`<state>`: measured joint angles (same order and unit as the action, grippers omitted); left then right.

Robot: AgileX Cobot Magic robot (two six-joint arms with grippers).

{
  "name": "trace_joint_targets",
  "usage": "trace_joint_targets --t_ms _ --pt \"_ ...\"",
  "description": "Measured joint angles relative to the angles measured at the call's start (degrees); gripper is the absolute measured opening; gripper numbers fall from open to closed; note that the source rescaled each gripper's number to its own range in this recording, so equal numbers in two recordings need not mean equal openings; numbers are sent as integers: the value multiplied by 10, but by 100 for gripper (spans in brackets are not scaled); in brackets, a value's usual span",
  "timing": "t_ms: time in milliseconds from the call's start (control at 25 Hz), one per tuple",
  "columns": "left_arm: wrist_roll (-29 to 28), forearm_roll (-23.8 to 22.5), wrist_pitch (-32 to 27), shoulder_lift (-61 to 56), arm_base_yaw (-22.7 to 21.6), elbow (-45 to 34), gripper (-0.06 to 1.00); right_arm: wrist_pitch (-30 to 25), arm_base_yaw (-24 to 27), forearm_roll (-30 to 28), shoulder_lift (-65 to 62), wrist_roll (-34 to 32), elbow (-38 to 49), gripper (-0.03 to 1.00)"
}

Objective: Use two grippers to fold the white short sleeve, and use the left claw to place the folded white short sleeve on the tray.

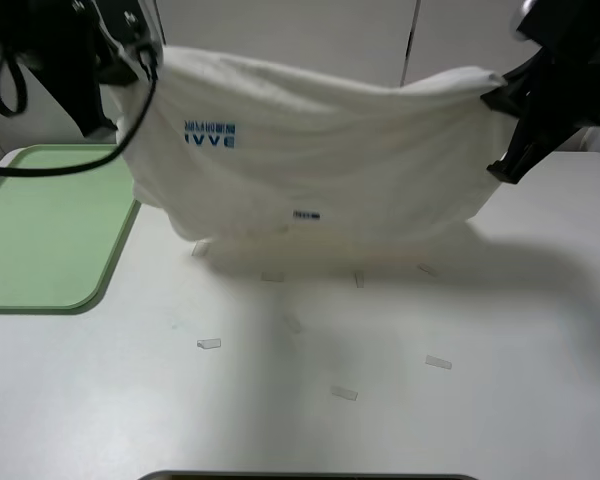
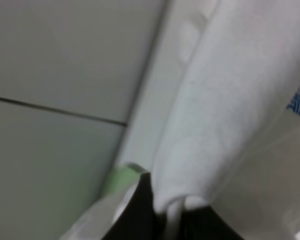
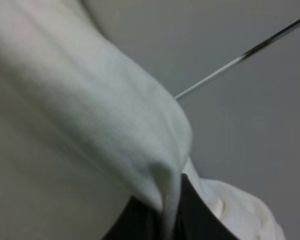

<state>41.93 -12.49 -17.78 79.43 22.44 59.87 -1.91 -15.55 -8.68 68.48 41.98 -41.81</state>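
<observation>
1. While both claws are raised above the white tabletop (image 1: 480, 420), the white short sleeve (image 1: 320, 160), a large thin cotton T-shirt with blue chest lettering, is hanging between them, its long axis running from claw to claw.
2. The black left claw (image 2: 170, 216) is pinching 1 upper corner, its jaws pressed together on a bunch of white fabric.
3. The black right claw (image 3: 167, 211) is gripping the opposite upper corner the same way, jaws closed on a ridge of cloth.
4. From each claw the shirt is falling downward and inward toward the other, sagging lowest about midway between the 2; whether its lower edge is brushing the tabletop I cannot tell.
5. The flat pale-green rectangular plastic tray (image 1: 40, 215) is lying below the left claw and outward from it, away from the right claw, making the left claw the nearer of the 2.
6. Judging from this, the fold is not yet finished, and the coming move is turning on that claw-to-claw axis: both claws are needing to travel evenly so the span is laying down square, not twisted.
</observation>
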Motion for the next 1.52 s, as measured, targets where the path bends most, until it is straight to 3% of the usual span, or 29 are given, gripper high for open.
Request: trace_joint_targets --t_ms 520,720,960,1120,1160,1520 --pt "49 -4 92 -257 56 -1 0 15 0 -48 -196 50 -6 3" --pt "66 -3 103 -278 58 -1 0 -4 0 -50 -218 60 -92 3" --pt "77 -3 103 -230 42 -1 0 -39 10 -59 -90 61 -133 3" --pt "86 -3 118 -127 -10 -1 0 -31 44 -72 65 61 -133 3" --pt "90 -2 138 -52 -41 -1 0 -31 44 -72 65 61 -133 3" --pt "120 -1 175 137 -68 -1 0 84 102 -82 282 62 -134 3"
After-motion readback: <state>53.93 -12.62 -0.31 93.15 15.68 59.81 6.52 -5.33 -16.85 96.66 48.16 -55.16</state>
